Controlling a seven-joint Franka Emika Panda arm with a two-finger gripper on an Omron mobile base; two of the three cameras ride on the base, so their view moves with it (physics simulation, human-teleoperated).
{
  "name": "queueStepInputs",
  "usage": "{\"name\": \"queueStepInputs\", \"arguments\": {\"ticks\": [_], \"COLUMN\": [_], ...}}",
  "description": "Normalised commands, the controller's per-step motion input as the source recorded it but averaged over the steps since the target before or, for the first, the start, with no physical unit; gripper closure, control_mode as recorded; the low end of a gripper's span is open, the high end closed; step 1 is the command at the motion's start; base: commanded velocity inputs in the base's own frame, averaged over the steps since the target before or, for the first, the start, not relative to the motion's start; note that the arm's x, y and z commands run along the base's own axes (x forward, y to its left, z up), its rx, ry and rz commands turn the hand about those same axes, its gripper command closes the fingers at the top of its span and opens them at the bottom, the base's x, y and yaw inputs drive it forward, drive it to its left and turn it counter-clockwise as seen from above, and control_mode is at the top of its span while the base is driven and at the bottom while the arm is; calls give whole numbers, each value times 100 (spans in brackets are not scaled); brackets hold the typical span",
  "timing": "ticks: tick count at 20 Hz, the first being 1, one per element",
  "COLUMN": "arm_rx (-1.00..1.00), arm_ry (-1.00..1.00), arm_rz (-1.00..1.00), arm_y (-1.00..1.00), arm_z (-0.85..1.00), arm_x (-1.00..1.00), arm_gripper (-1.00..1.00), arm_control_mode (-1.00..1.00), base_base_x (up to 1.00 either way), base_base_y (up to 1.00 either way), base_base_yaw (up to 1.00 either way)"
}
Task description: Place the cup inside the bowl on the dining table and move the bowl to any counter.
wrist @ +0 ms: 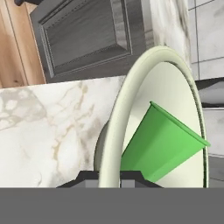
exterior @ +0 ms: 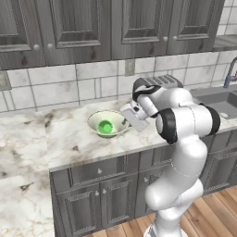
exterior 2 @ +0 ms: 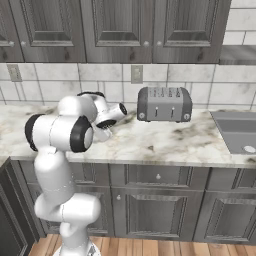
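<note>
The pale cream-green bowl [exterior: 95,121] is at the wall-side marble counter [exterior: 69,143], left of my arm. The green cup [exterior: 106,127] lies inside it. In the hand view the bowl's light rim [wrist: 131,87] runs up between my fingertips [wrist: 87,177], and the cup [wrist: 162,144] leans tilted in the bowl's hollow. My gripper [exterior: 126,119] is shut on the bowl's right rim, one finger inside and one outside. I cannot tell whether the bowl rests on the marble [wrist: 52,127] or hangs just above it. The dining table is out of view.
A grey toaster [exterior 2: 164,104] stands against the tiled wall right of my hand. Further right are a sink [exterior 2: 240,132] and a faucet [exterior: 230,74]. Dark wall cabinets [exterior: 83,28] hang above. The marble runs on at the left [exterior: 18,185].
</note>
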Motion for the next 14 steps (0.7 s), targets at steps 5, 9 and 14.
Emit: {"name": "queueStepInputs", "arguments": {"ticks": [5,9,14], "arm_rx": [0,0,0], "arm_ry": [0,0,0], "arm_rz": [-2,-1,-1], "arm_y": [12,14,15], "arm_z": [-20,-16,-17], "arm_x": [22,26,20], "arm_gripper": [100,100,100], "arm_control_mode": [-100,-100,-100], "base_base_x": [0,0,0], "base_base_y": [0,0,0], "base_base_yaw": [0,0,0]}}
